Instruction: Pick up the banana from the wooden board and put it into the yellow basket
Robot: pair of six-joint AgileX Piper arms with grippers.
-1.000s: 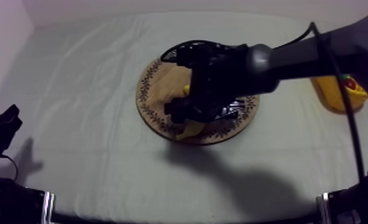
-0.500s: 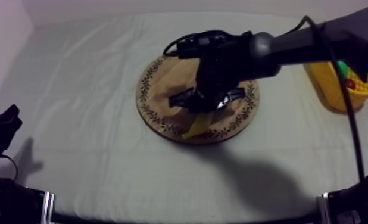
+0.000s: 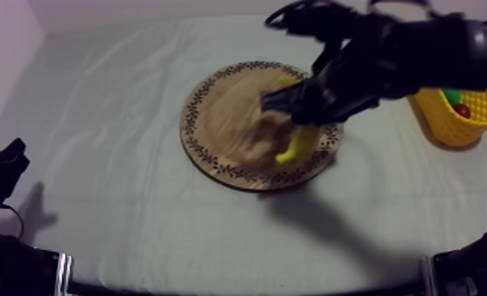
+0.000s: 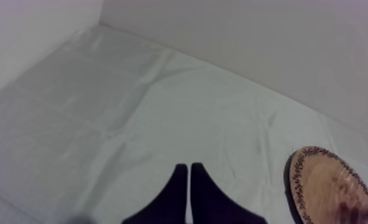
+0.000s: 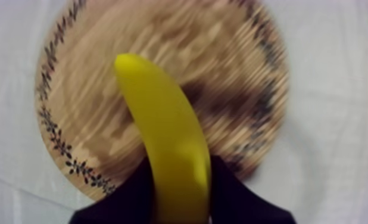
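The right hand (image 3: pixel 303 104) pinches the middle of the banana (image 3: pixel 298 142), which hangs over the wooden board (image 3: pixel 221 118). Current step: carry. The next move calls for travel across the surface (image 3: pixel 120 212) to the yellow basket (image 3: pixel 444 126), then release above it. The left hand (image 4: pixel 189 179) rests pressed together.

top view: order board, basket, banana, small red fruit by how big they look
wooden board, largest
yellow basket
banana, partly hidden, so its rank against the basket is unsure
small red fruit, smallest
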